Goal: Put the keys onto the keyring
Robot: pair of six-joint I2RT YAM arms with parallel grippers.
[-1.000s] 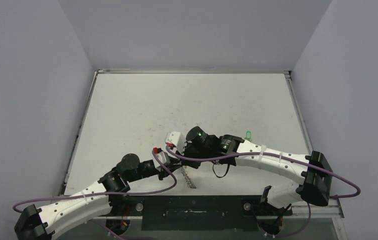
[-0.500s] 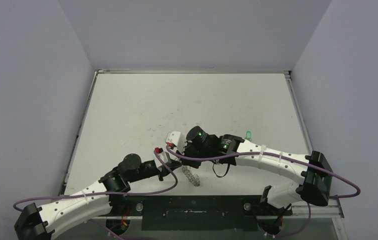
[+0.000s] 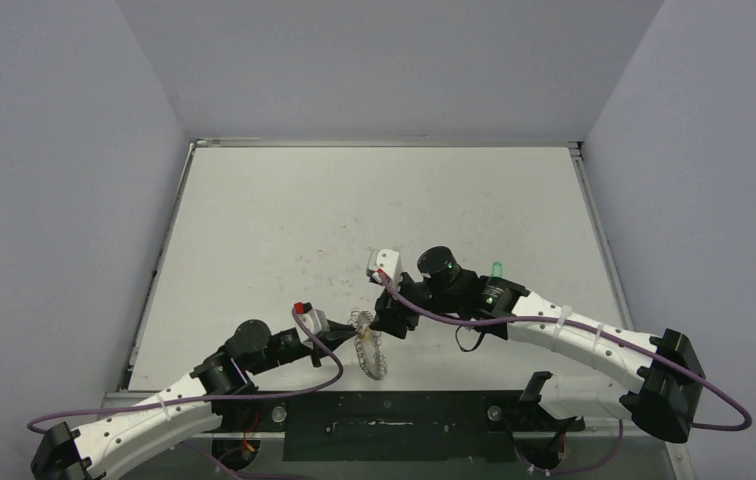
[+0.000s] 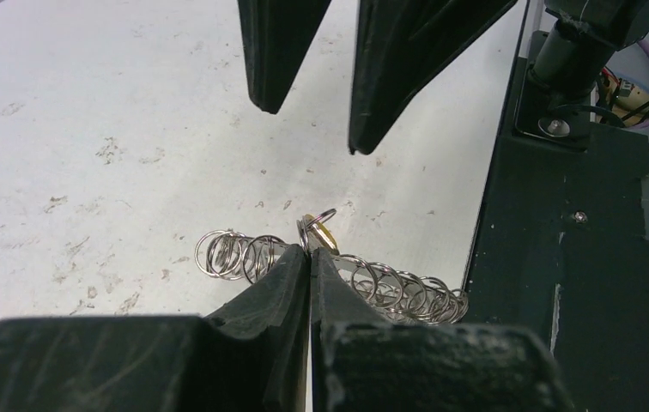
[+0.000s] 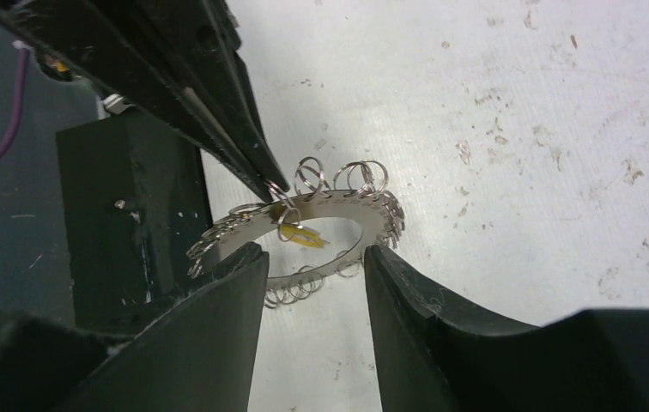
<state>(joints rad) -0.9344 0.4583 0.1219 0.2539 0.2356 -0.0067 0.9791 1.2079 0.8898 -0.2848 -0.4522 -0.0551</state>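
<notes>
Bottom centre of the top view, at the worktop's (image 3: 354, 200) near edge, the left tool (image 3: 344, 327) is clamped on the keyring's (image 3: 371, 353) rim, with the yellow key (image 5: 302, 234) inside the ring. Just beyond, the right tool (image 5: 314, 253) faces it with fingers apart. The green key (image 3: 496, 268) lies farther right, nearest the right arm.

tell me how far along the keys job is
Done, it seems: the yellow key hangs from a loop of the keyring. In hand: the left gripper is shut on the keyring; the right gripper is open, holding nothing. Left: the green key lies on the table, apart from the ring.
</notes>
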